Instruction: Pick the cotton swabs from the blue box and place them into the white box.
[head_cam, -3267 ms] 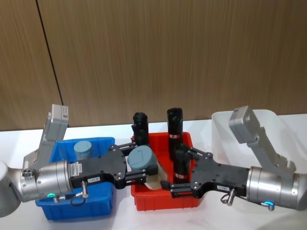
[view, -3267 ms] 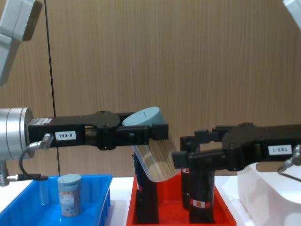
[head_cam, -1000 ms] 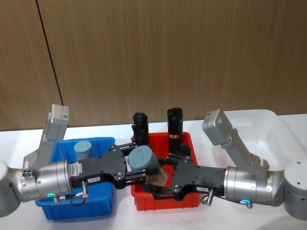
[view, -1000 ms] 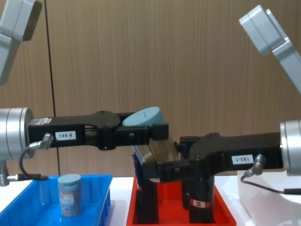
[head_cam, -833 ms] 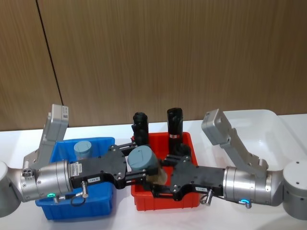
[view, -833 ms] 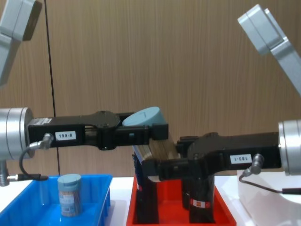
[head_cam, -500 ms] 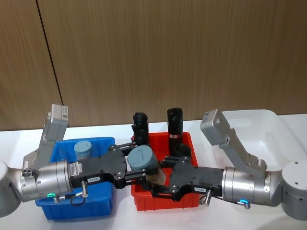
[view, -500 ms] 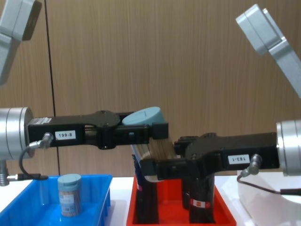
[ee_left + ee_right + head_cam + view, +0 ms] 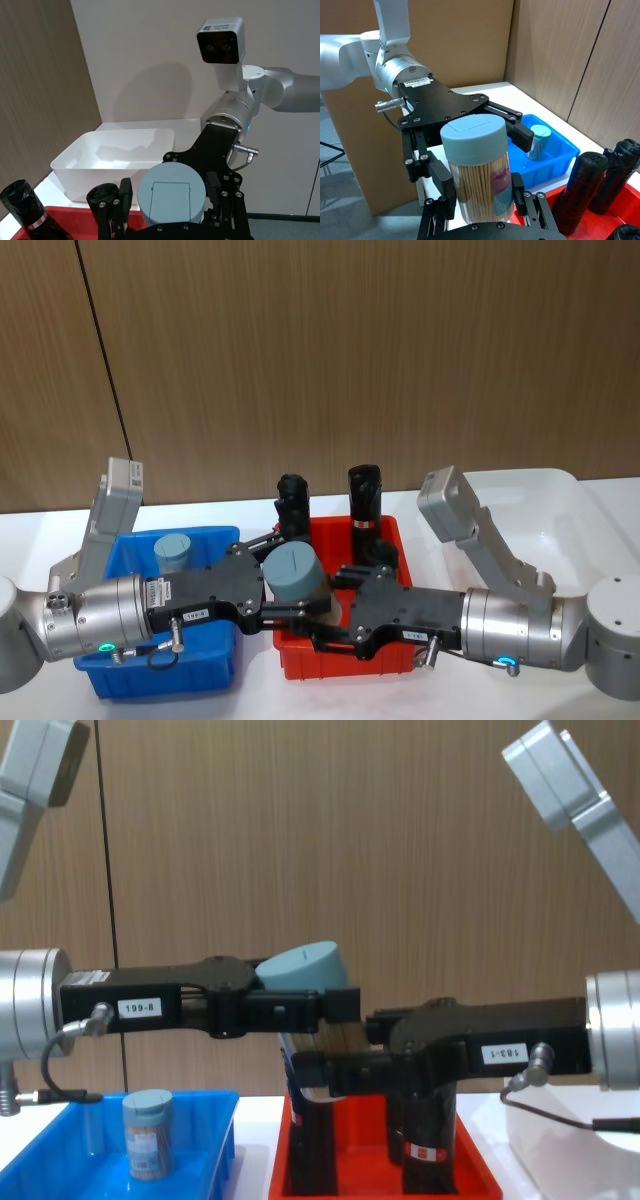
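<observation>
A cotton swab jar (image 9: 295,572) with a grey-blue lid hangs upright above the red bin's left end. My right gripper (image 9: 325,605) is shut on its lower body; in the right wrist view the jar (image 9: 476,165) stands between that gripper's pads. My left gripper (image 9: 285,580) is level with the lid, open, and its fingers (image 9: 521,136) stand wider than the jar. A second jar (image 9: 172,550) stands in the blue box (image 9: 215,660) at the left. The white box (image 9: 520,490) sits at the far right.
The red bin (image 9: 340,660) lies between the two boxes and holds tall black rolls (image 9: 364,495) with red-white labels, directly under the held jar. A wooden wall stands behind the white table.
The right gripper slid in from the right and closed on the jar's lower body. The left fingers have spread off the jar, which now stands straighter than its earlier tilt.
</observation>
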Available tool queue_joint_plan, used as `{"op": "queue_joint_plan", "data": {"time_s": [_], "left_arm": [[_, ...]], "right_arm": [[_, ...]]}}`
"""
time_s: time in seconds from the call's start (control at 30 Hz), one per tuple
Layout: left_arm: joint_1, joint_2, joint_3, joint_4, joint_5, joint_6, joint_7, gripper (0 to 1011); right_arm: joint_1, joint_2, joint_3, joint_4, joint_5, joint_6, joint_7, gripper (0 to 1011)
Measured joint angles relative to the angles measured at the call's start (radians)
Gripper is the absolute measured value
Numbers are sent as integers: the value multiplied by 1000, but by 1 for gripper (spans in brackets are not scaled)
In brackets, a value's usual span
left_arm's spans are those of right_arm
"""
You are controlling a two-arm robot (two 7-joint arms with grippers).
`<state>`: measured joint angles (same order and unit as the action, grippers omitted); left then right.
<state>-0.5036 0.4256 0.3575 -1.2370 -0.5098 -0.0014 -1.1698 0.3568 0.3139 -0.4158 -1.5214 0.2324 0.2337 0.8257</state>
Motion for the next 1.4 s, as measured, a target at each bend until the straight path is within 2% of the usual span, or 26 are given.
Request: {"op": "queue_joint_plan", "data": {"time_s": [0.03, 0.13, 0.57, 0.93, 1.13, 1.4], "left_arm": [[0, 0, 0, 0, 0, 0, 0, 968], [0, 0, 0, 0, 0, 0, 0, 1003], [0, 0, -1, 0, 0, 0, 0, 1004], [0, 0, -1, 0, 0, 0, 0, 1004], [0, 0, 0, 0, 0, 0, 0, 1004], [0, 0, 0, 0, 0, 0, 0, 1004]], "right_arm": [[0, 0, 0, 0, 1, 0, 0, 658], [0, 2, -1, -1, 5, 0, -2, 658], [-4, 24, 9, -4, 32, -4, -27, 658], [-26, 75, 50, -3, 90, -24, -83, 658], [-43, 115, 85, 2, 132, -34, -136, 658], [-51, 149, 119, 14, 162, -36, -207, 658]]}}
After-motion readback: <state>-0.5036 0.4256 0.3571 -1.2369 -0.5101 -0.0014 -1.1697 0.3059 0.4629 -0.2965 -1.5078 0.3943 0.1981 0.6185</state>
